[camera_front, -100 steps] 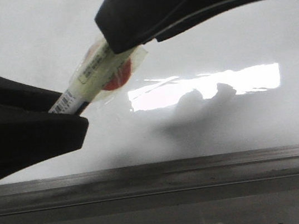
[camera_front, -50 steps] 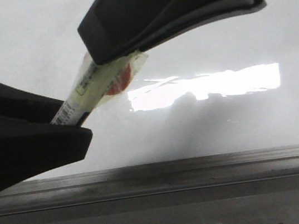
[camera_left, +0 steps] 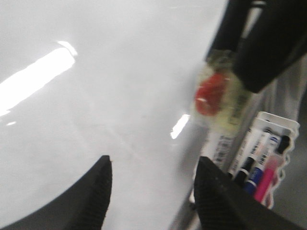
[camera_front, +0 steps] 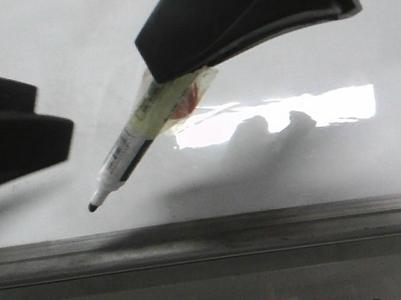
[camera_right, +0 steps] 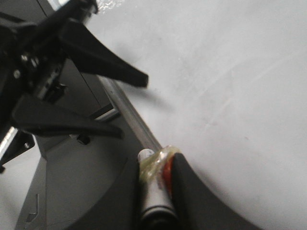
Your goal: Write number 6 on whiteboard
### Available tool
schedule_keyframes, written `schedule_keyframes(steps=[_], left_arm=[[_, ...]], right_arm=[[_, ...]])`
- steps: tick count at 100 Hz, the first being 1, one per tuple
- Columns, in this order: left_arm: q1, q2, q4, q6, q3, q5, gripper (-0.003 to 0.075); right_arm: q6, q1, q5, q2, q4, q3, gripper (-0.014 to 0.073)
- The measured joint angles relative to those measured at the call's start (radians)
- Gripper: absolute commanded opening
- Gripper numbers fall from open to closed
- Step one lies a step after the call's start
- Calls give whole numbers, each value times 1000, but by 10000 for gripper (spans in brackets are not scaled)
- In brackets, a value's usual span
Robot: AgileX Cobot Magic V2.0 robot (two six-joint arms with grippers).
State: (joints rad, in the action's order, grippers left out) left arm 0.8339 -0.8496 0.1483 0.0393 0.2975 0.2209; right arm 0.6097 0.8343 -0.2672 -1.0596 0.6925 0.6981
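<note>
Marker clamped in right gripper, tip down at 7 o'clock above blank whiteboard; left gripper fingers spread, empty; number 6 unwritten; risk: taped barrel slipping, skewing the stroke.

whiteboard bare ahead, left tool flanking marker

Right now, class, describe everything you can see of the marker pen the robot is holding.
The marker pen has a white barrel with a printed label and a small black tip, uncapped. Yellowish clear tape with a red patch wraps its upper part. It slants tip-down over the glossy whiteboard, near the grey rail. The right hand is shut on its taped end; the open left hand is apart from it. No written line shows.
</note>
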Motion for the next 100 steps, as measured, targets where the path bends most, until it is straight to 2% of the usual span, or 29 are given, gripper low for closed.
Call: schedule_keyframes(steps=[17, 29, 67, 78, 100], left_arm=[[-130, 174, -28, -2, 0, -97, 389], [-175, 269, -54, -2, -1, -139, 389], [-182, 317, -108, -4, -1, -202, 389], [-182, 317, -109, -4, -1, -202, 389], [-182, 317, -111, -6, -1, -202, 389]], right_arm=[[0, -77, -38, 0, 0, 52, -71], [0, -125, -42, 0, 0, 88, -71], [-2, -259, -49, -89, -13, 265, -71], [-2, -264, -45, -127, -16, 272, -71], [-17, -216, -128, -195, 91, 201, -71]])
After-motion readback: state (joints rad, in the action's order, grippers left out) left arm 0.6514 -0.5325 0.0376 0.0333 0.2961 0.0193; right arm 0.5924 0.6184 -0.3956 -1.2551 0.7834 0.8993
